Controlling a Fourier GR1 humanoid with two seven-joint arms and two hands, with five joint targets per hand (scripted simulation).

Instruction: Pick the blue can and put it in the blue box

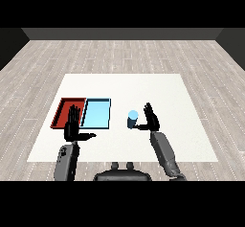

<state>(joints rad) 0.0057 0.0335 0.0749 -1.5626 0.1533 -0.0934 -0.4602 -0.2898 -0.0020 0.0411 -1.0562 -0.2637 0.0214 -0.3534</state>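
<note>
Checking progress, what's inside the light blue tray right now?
Nothing shows inside the light blue tray. The blue can stands on the table to its right, beside the right hand.

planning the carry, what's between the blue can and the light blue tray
Only bare white table lies between the upright blue can and the flat light blue tray, as the head view shows.

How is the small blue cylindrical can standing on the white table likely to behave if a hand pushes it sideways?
The small blue cylindrical can stands upright and narrow, so a high push would probably tip it. Its round wall suggests it would then roll across the white table. It looks rigid, so the right hand beside it should not dent it.
</note>
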